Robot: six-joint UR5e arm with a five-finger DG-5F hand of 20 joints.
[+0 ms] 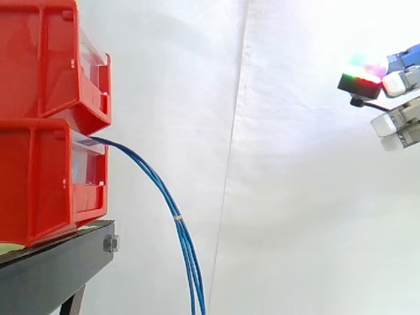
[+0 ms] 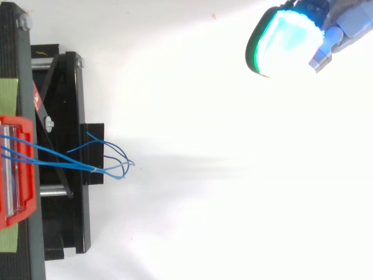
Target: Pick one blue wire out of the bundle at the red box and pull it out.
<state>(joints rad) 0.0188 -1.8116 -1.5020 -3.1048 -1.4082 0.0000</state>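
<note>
**A:** Where does the blue wire bundle [image 1: 172, 209] sit?

**B:** It comes out of the open front of the lower red box [image 1: 46, 184]. That box sits under the upper red box [image 1: 46, 59] on the black stand [image 1: 52, 269].

**A:** Which way does it run?

**B:** From the side, it leaves the lower red box heading away from the front, arcs over, then hangs nearly straight down past the level of the box's floor. A white tie [image 1: 177, 216] cinches the strands partway down the drop. From above, its long axis lies straight out from the box front, across the stand. A few loose strands curl apart at the end farthest from the box.

**A:** And the hand [image 1: 397, 84]?

**B:** It is well apart from the lower red box, out in front of it and higher than its top, before the white curtain [image 1: 295, 197]. The glowing fingertips [image 2: 285, 41] are spread loosely with nothing between them, clear of the wires.
</note>
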